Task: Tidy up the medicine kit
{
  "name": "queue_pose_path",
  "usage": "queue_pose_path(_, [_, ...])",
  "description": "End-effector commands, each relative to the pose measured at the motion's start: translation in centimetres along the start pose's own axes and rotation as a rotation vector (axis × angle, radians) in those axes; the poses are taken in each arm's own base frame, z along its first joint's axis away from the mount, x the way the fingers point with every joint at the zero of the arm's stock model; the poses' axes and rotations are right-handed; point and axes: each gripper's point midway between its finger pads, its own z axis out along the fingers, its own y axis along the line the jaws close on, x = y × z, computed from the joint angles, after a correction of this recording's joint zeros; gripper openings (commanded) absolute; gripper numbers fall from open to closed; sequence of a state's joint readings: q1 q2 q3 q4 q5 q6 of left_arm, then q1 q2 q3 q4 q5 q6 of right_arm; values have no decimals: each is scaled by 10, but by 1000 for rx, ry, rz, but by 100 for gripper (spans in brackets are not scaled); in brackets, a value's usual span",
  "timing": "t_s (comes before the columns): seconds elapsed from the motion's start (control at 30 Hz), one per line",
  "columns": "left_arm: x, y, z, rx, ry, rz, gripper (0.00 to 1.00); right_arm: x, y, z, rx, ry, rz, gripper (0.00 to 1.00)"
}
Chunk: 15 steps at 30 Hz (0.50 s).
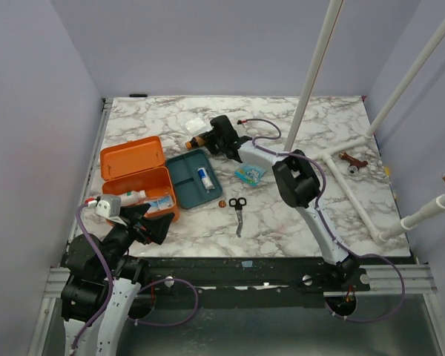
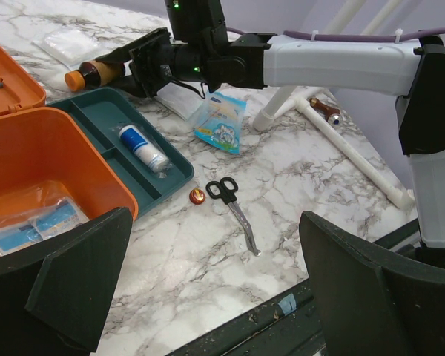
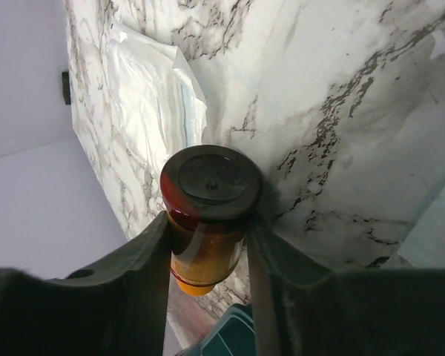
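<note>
Kit: medicine kit [image 1: 137, 176] sits at the left of the marble table [image 1: 304, 222], lid open and tipped toward the far side. Flat blue-and-white packets [image 2: 37, 226] lie in its base.
Tray: teal tray [image 1: 194, 178] lies just beside the kit's right side, with a white tube [image 2: 142, 148] in one compartment.
Right gripper [image 3: 208, 230]: both fingers press the sides of a brown bottle [image 3: 211, 178] lying on the table. A white pouch [image 3: 148, 96] lies beyond it.
Left gripper [image 2: 215, 245]: spread wide, holding nothing, near the kit's near edge.
Loose items: scissors [image 1: 238, 211] with a small orange disc [image 1: 222, 202] just beside them; a blue packet [image 1: 249, 174] right of the tray.
</note>
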<state>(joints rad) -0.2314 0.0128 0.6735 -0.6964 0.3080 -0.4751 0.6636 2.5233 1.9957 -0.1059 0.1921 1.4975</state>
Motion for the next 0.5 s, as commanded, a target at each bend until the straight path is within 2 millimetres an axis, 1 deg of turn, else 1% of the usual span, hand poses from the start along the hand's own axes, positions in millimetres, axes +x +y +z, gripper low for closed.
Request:
queue_pose_path(0.0, [-7,-12,-12,62,-68,43,99,1,-59,18,116,5,-17,34])
queue_pose_path(0.13, [-7,-12,-11,62,-65,41,98,1,-59,16,106,11,-13,22])
queue_pose_path(0.2, [-6,-11,-11,60,-63,41,99,-1,-55,13,92,10,-9,19])
queue_pose_path(0.27, [-7,-12,-11,60,-64,41,98,-3,-50,8,72,12,-7,18])
queue_pose_path(0.4, [-7,-11,-11,57,-61,40,99,-6,-34,-3,28,17,-8,12])
queue_pose_path(0.43, [-7,-11,-10,57,-61,40,98,-7,-33,-5,26,18,-10,11])
queue_pose_path(0.47, [-6,-11,-10,57,-60,39,98,-8,-24,-9,-5,17,-7,10])
